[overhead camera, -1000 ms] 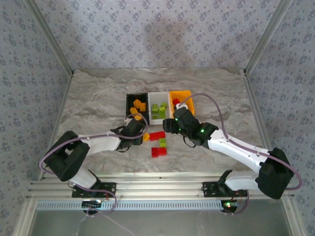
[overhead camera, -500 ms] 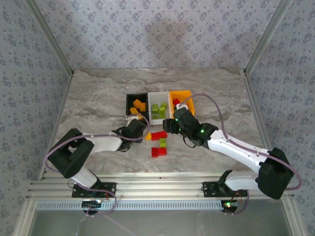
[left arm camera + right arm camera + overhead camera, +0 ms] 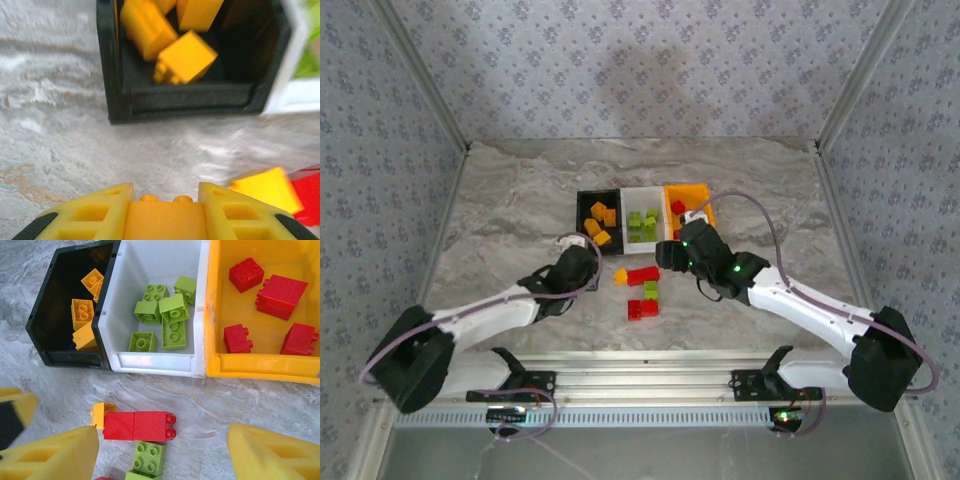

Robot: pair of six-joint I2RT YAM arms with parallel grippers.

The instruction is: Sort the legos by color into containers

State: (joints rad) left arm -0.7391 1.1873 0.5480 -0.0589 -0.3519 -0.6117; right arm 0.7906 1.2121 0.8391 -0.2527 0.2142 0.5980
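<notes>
The left gripper [image 3: 162, 200] has its jaws closed on an orange-yellow brick [image 3: 162, 222], just short of the black bin [image 3: 190, 95] that holds its like; carrying it over and dropping it there seems next. The right gripper [image 3: 163, 432] gapes empty above a loose red brick [image 3: 137, 426], which belongs in the orange-yellow bin [image 3: 260, 371].
</notes>
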